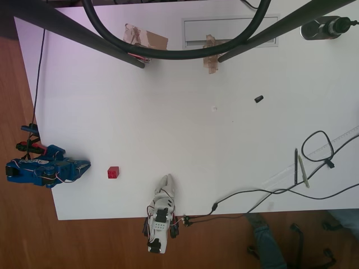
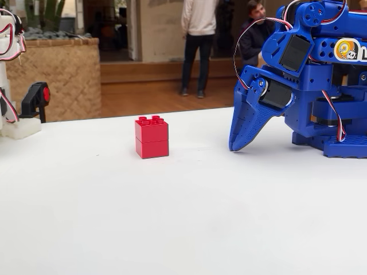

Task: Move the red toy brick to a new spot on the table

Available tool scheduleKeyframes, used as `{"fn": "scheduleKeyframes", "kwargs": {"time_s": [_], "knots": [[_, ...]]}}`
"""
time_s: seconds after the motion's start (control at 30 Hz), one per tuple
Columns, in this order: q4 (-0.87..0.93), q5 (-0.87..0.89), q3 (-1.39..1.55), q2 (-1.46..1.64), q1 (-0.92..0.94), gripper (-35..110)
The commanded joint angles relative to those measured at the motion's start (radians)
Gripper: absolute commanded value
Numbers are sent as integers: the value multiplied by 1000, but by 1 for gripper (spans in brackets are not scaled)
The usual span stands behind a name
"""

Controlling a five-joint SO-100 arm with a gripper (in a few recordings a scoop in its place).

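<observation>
Jaws: brought together to a point, holding nothing; blue gripper (image 2: 239,143) tips rest on the tabletop (image 1: 168,101), near its left edge in the overhead view.

Item: red toy brick (image 2: 152,137), two studded plastic pieces stacked, upright, free-standing just beside the gripper (image 1: 83,166), towards the tabletop's lower-left corner (image 1: 113,172).

Handling, judged: light, rigid, smooth-sided and likely slippery; may skid or topple if nudged. Best taken across two opposite flat side faces, low enough to span the seam.

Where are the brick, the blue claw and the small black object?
brick (image 2: 152,137): fixed view, front face.
claw (image 2: 238,140): fixed view, near the tips.
black object (image 1: 258,99): overhead view, its middle.
</observation>
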Motion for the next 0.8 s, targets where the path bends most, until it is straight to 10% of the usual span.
{"fn": "scheduleKeyframes", "kwargs": {"time_s": [0.0,0.77], "knots": [[8,186,32,46,-186,0],[9,179,32,46,-172,0]]}}
